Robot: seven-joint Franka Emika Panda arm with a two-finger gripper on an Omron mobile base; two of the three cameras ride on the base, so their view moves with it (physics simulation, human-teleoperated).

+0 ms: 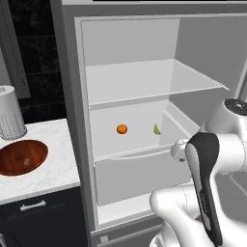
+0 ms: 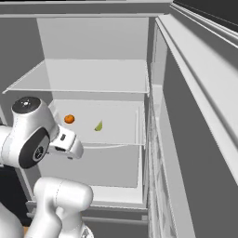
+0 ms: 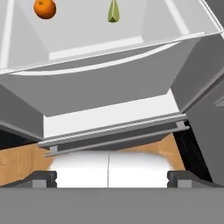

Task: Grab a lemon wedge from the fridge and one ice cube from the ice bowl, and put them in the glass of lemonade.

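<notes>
Hand view: gripper jaws stand wide, holding nothing, before the open fridge; an orange and lemon wedge sit about mid-shelf.

place: kitchen — open fridge with shelves; marble counter; dark navy cabinets below

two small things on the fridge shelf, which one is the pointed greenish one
The lemon wedge, on the right of the middle shelf. It is yellow-green and tapers to a point; the other, to its left, is a round orange fruit.
</notes>
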